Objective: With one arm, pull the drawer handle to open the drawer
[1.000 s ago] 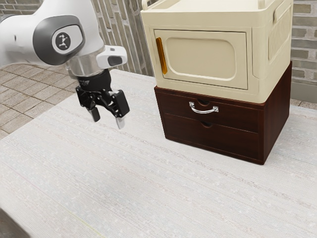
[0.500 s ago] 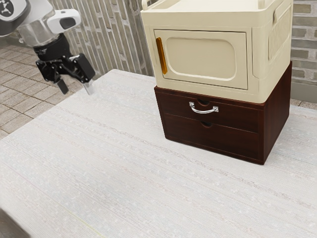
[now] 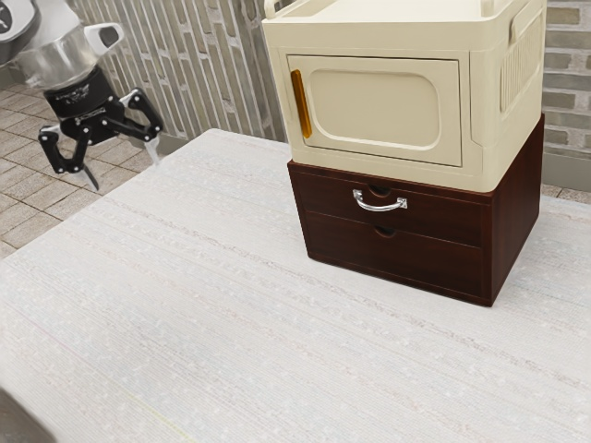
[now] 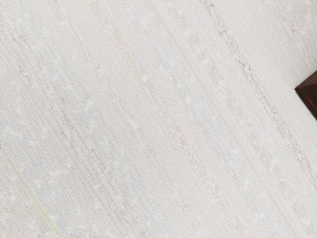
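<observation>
My gripper [image 3: 126, 173] is at the exterior view's upper left, its two fingers spread wide with nothing between them, well apart from the drawer unit. The dark brown drawer unit [image 3: 397, 257] has two drawers, both closed flush. A curved silver handle [image 3: 379, 204] is fixed to the front of the upper drawer [image 3: 323, 192], and nothing touches it. In the wrist view a corner of the brown unit [image 4: 309, 93] comes in at the edge.
A cream cabinet [image 3: 379, 28] with a closed door and an amber handle [image 3: 301, 104] stands on the drawer unit. Both rest on a whitish table [image 3: 212, 305]. A brick wall [image 3: 208, 74] rises behind.
My gripper has moved toward the exterior view's left, away from the drawer unit, and its fingers have spread apart. The drawers and handle have not moved.
</observation>
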Robot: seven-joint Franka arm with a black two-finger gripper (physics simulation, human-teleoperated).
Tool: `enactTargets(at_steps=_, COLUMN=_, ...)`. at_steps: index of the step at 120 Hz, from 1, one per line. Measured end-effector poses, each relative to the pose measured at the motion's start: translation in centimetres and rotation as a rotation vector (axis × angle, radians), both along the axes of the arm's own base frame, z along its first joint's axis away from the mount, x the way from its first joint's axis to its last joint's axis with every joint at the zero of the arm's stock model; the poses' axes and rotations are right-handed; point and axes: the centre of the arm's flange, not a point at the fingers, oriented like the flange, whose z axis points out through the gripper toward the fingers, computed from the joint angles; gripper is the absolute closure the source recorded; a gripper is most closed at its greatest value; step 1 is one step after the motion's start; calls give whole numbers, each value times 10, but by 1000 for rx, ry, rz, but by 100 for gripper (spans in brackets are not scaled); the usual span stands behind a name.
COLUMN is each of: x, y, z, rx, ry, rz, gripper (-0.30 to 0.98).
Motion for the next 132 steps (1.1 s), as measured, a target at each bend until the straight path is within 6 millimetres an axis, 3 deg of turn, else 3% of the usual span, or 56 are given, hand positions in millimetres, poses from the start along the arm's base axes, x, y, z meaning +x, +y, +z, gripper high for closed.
enactTargets(at_steps=24, x=13, y=3, z=-30, rx=-41, ry=47, rz=239, gripper=0)
enactTargets(at_steps=44, x=34, y=-28, z=-57, rx=-55, ry=44, rz=323, gripper=0)
enactTargets(at_steps=62, x=56, y=-85, z=-69, rx=-62, ry=10, rz=321, gripper=0)
enactTargets(at_steps=89, x=77, y=-210, z=-77, rx=-79, ry=-31, rz=220, gripper=0)
enactTargets(at_steps=99, x=78, y=-239, z=-79, rx=-86, ry=-39, rz=203, gripper=0)
enactTargets(at_steps=109, x=80, y=-238, z=-79, rx=-93, ry=-48, rz=233, gripper=0)
enactTargets(at_steps=120, x=87, y=-214, z=-82, rx=-98, ry=-57, rz=303, gripper=1)
enactTargets(at_steps=132, x=91, y=-194, z=-83, rx=-104, ry=-76, rz=363, gripper=10)
